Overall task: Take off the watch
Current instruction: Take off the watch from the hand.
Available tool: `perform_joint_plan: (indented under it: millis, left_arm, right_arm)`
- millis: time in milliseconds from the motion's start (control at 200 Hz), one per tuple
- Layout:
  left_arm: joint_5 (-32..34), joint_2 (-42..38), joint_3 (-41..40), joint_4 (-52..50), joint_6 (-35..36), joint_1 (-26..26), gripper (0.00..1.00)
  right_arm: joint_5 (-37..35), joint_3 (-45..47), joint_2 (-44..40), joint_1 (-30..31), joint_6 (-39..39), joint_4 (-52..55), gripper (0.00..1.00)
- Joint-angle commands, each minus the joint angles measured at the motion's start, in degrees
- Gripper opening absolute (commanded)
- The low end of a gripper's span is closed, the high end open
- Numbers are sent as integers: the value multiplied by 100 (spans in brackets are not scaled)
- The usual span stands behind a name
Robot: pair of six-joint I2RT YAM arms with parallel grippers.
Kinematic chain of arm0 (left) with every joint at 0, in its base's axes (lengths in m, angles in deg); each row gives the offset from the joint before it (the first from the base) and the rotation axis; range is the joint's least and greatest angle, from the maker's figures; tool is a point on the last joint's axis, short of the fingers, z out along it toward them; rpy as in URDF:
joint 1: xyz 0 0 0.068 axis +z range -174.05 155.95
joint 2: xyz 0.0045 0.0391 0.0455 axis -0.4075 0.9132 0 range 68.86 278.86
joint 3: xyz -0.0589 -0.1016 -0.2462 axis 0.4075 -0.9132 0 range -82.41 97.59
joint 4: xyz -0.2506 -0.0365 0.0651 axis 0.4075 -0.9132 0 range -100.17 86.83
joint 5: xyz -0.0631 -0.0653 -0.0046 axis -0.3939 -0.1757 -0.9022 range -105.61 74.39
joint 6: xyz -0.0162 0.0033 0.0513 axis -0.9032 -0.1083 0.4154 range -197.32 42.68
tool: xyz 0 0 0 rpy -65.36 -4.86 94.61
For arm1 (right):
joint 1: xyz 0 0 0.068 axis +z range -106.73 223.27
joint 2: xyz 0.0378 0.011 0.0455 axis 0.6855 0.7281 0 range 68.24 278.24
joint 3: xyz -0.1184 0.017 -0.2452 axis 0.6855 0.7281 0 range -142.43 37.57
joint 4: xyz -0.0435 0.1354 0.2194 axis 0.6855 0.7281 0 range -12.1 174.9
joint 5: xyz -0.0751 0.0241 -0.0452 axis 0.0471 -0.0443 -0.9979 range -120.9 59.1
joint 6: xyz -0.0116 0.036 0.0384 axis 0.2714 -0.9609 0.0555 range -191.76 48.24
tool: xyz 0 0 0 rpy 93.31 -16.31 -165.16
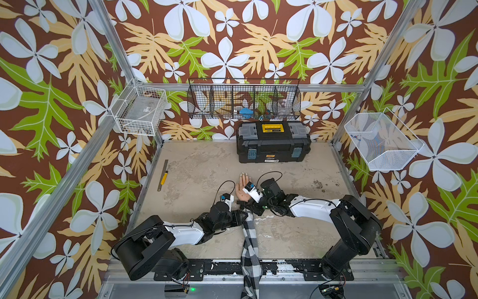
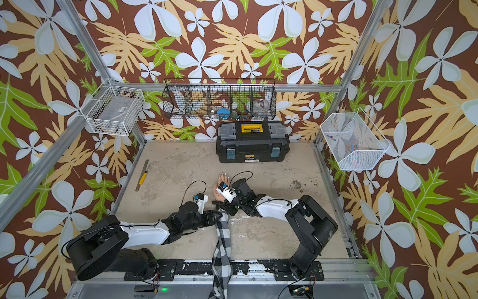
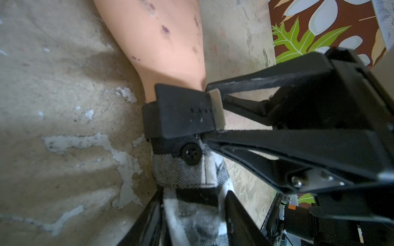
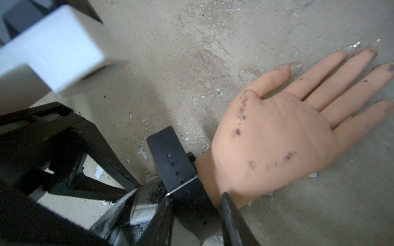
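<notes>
- The mannequin hand (image 4: pixel 277 138) lies flat on the table (image 4: pixel 191 42) with its fingers stretched out. That makes the wrist easy to reach.
- The watch (image 3: pixel 181 115) is wrapped round the wrist, right below the mannequin hand. Its round face does not show. The loose end of the strap sticks out, but the strap goes all the way round, so the watch is not off yet.
- The left gripper (image 3: pixel 193 196) pinches the checked sleeve (image 3: pixel 187 174) just past the watch, on the side away from the mannequin hand. I think it is there to stop the arm from sliding.
- The right gripper (image 3: pixel 207 111) has one finger on each side of the strap, at the wrist of the mannequin hand. I cannot tell if it squeezes tight. It looks ready to work the strap loose.
</notes>
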Motion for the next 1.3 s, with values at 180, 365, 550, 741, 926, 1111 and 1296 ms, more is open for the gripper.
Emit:
perform_joint_plan:
  millis: [180, 365, 550, 741, 926, 1111, 1296]
  left_arm:
    - [123, 57, -24, -309, 72, 11, 47]
    - [115, 70, -24, -280, 56, 11, 47]
    - [99, 110, 2, -258, 55, 11, 47]
    - [92, 158, 50, -256, 57, 11, 47]
    - [83, 188, 64, -223, 48, 11, 47]
    - [74, 184, 77, -221, 48, 11, 46]
    - [70, 158, 64, -230, 37, 11, 46]
  right_arm:
    - [-485, 242, -255, 12, -110, 336, 30]
    - [-760, 336, -312, 14, -167, 411, 29]
    - [-1202, 374, -305, 15, -286, 437, 25]
    - [-1146, 426, -459, 12, -361, 363, 19]
    - [-1115, 453, -514, 15, -444, 315, 13]
    - [-1152, 528, -553, 15, -660, 127, 23]
    - [-1419, 444, -470, 52, -837, 77, 25]
